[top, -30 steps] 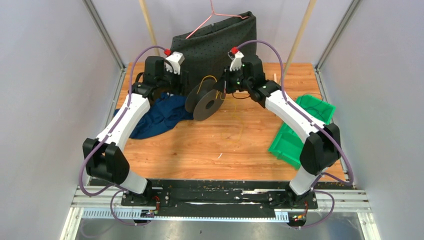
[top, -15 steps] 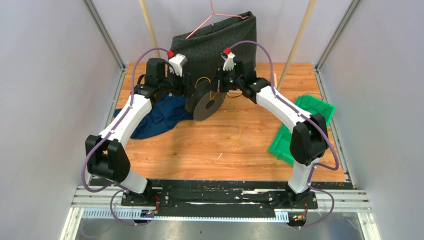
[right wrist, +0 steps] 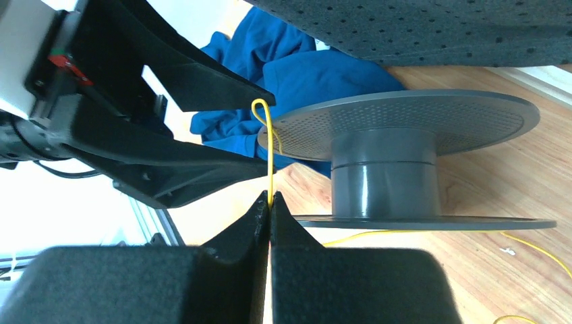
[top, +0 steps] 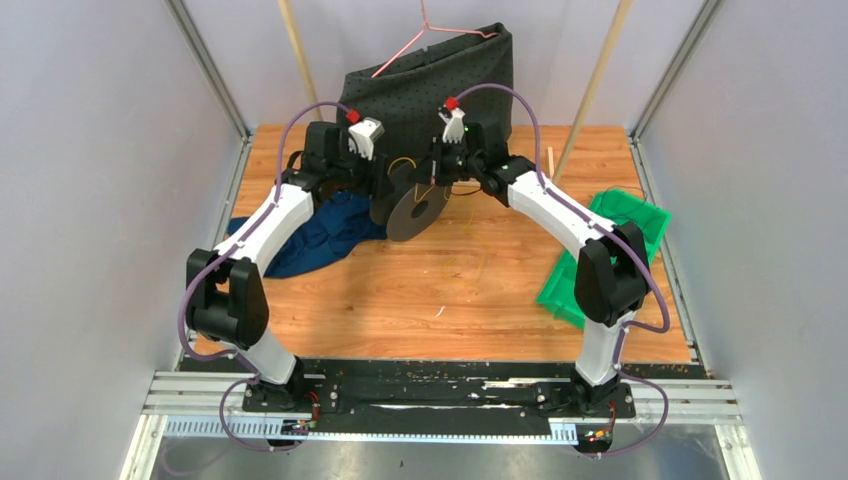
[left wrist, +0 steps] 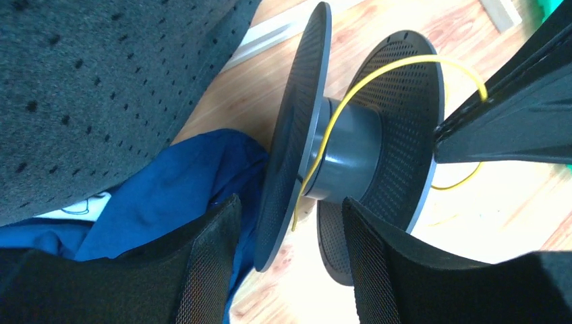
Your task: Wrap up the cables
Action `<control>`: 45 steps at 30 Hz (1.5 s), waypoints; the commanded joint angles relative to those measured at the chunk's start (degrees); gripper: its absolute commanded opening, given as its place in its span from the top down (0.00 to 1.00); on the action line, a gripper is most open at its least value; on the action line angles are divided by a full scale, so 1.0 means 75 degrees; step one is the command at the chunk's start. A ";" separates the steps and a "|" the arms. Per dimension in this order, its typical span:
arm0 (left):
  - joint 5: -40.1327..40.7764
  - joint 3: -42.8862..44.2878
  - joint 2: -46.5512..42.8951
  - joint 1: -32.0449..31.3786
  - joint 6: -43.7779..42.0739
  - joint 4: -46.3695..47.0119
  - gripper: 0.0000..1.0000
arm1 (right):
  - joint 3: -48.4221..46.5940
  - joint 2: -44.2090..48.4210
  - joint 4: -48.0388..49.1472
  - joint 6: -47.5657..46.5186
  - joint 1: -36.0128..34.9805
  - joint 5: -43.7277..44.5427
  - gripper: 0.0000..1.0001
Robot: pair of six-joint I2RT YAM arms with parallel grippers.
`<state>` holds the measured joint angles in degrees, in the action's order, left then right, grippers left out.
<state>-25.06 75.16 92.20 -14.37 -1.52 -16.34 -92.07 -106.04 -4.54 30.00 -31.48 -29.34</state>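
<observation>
A dark grey spool stands on edge on the wooden table, tilted. The thin yellow wire loops over its hub, and more wire trails loose on the table. My right gripper is shut on the yellow wire just beside the spool's rim, fingertips pressed together. My left gripper is partly open at the left side of the spool. In the left wrist view its gripper straddles the edge of one flange without touching it.
A blue cloth lies left of the spool. A dark perforated fabric on a pink hanger stands at the back. Green bins sit at the right. Two wooden poles lean at the back.
My right gripper has moved left with the wire, up to the spool's rim. My left gripper has moved right, closer around the spool. The wire loop has shrunk.
</observation>
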 commanded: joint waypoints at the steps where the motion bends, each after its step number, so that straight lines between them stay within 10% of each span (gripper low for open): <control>1: -0.0234 -0.0133 0.0020 -0.0006 -0.0810 -0.0118 0.40 | -0.0040 -0.0015 0.0409 0.0252 0.0021 -0.0392 0.99; 45: -0.0983 -0.0215 0.0234 0.0193 -0.0527 0.0181 0.36 | 0.0615 0.1457 0.0466 -0.0030 0.0589 -0.0408 0.99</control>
<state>-31.14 72.23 93.34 -13.50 -5.80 -14.31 -86.43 -99.83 -0.05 32.45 -27.62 -32.60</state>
